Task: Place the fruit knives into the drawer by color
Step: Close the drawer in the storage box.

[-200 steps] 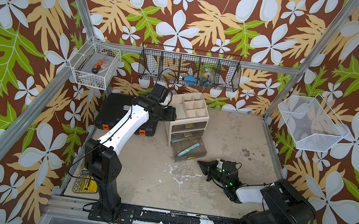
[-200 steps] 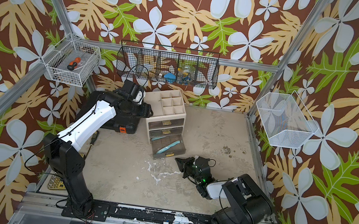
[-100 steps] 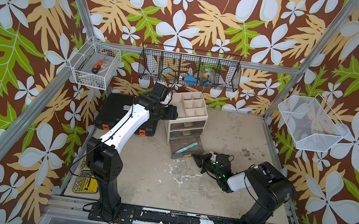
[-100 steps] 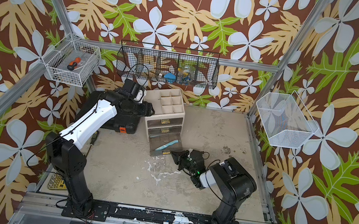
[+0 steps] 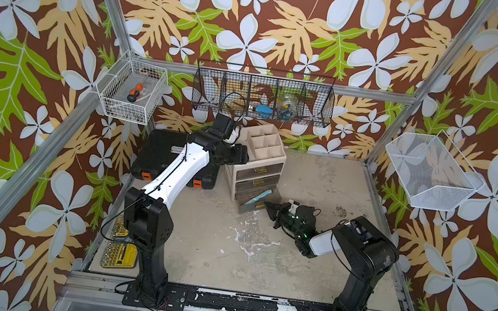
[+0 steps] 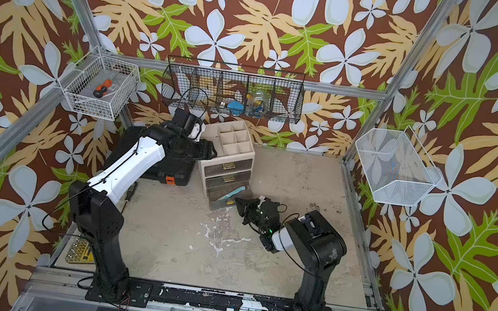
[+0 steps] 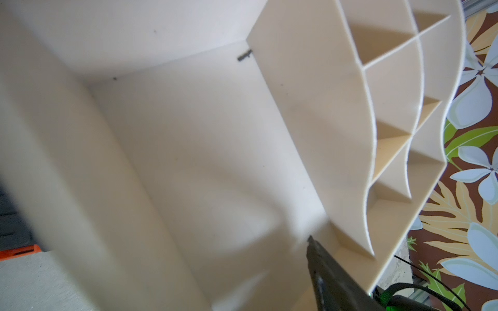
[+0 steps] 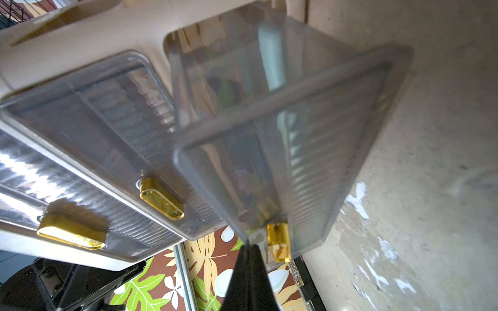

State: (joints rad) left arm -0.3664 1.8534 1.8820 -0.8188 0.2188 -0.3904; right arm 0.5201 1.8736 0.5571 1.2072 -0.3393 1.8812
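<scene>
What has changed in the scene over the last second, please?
The right gripper, shut, advanced toward the organizer and pushed the bottom drawer partway in, with the light blue knife inside. The left arm stayed at the organizer's top.

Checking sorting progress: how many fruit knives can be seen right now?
1: a light blue knife lying in the pulled-out bottom drawer. The closed middle drawer and top drawer may hide others.
</scene>
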